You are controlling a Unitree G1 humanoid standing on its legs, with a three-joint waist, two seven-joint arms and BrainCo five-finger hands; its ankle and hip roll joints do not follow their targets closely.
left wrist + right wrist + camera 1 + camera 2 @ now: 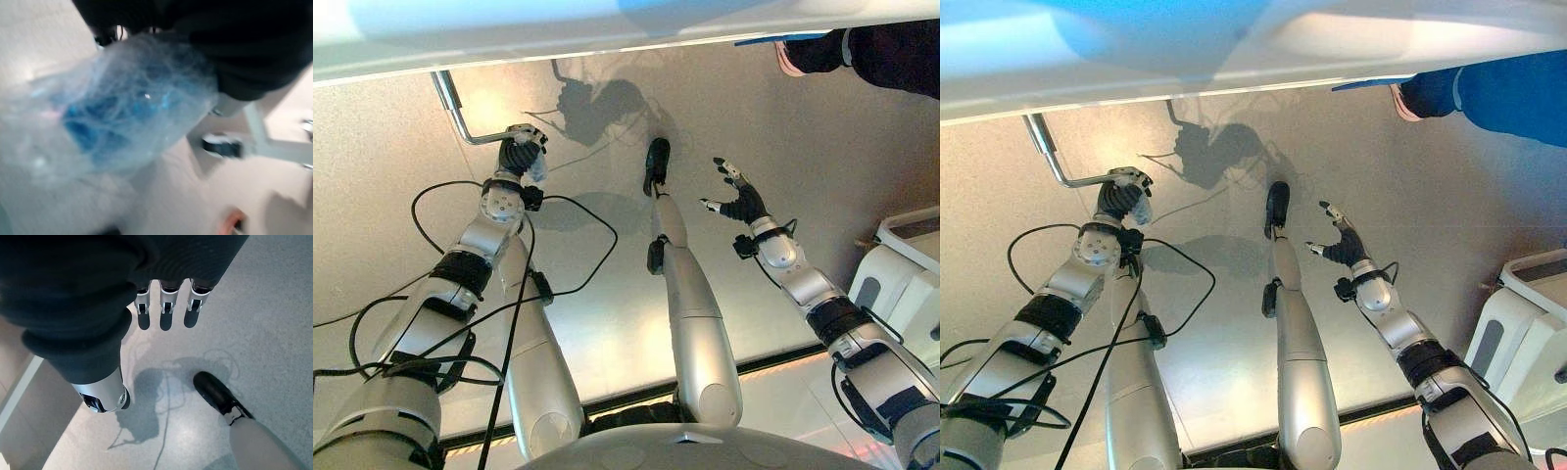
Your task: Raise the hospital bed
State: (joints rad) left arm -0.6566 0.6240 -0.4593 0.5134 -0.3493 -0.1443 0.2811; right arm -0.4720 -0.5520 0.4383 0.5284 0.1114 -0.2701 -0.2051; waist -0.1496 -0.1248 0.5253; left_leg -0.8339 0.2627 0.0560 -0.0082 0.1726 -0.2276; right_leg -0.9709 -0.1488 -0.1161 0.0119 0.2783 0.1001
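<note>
The hospital bed (607,29) runs across the top of both eye views as a pale edge; beneath it a bent metal crank handle (460,113) projects down and out toward the robot's left; this is judged to be the means of raising the bed, which accounts for the left arm's reach.

The left hand (521,152) sits at the free end of the crank, fingers curled round the grip; that placement gives the longest lever for turning. A translucent bluish covering (122,112) lies just past the hand in the left wrist view; what it is cannot be told.

The right hand (736,196) hangs clear over the floor (803,147), well apart from the crank; its fingers (164,308) are straight and spread, holding nothing; judged idle, kept out of the crank's sweep.

A person's shoe and blue-clad leg (1489,93) stand at the bed's near side; a white unit (901,274) sits at the robot's right.
</note>
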